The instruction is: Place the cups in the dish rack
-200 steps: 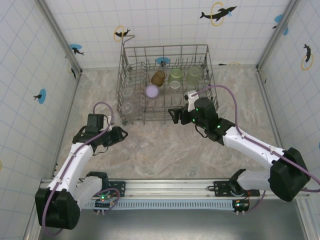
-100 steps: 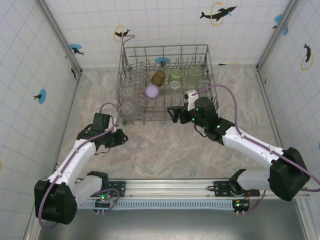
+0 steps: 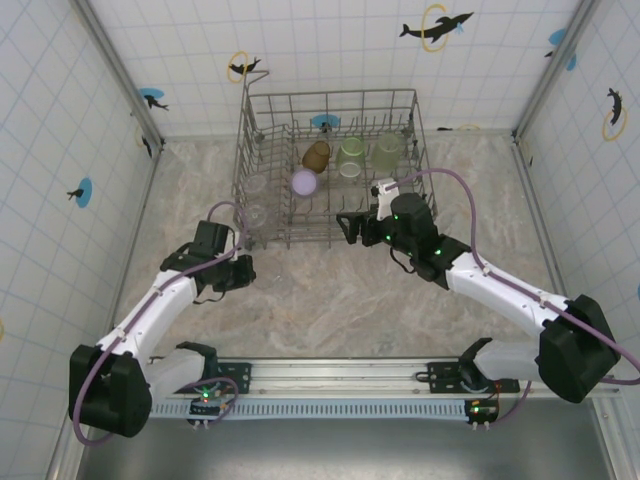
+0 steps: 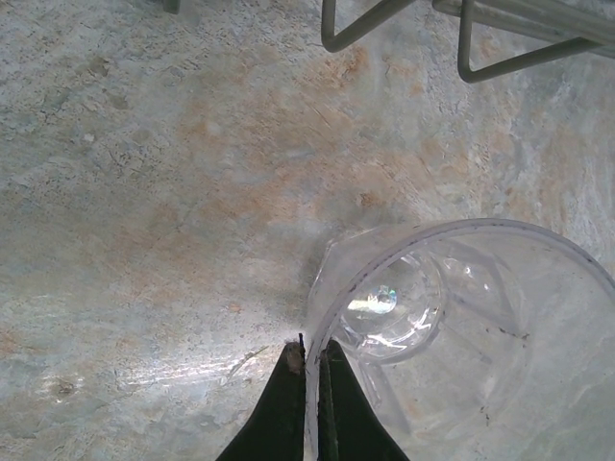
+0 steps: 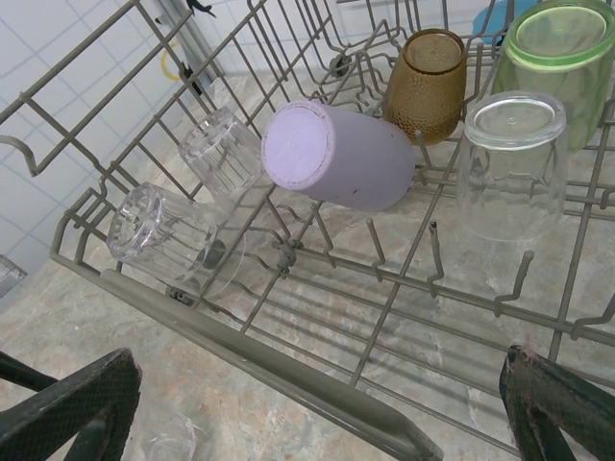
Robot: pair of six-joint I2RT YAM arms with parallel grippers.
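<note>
A clear cup stands upright on the table, mouth toward the left wrist camera. My left gripper is shut on its rim, the thin wall pinched between the two fingers. From above, that gripper sits just in front of the dish rack, near its left corner. My right gripper hovers open at the rack's near rail, holding nothing. Inside the rack are an amber cup, a lilac cup on its side, a green cup and clear cups.
Upright tines fill the rack floor in front of the right gripper. Wire feet of the rack stand just beyond the held cup. Tiled walls close in the table on three sides. Bare marbled tabletop lies between the arms.
My left gripper has closed onto the clear cup's rim while the left arm sank a little and turned slightly. The right arm has stayed still and open.
</note>
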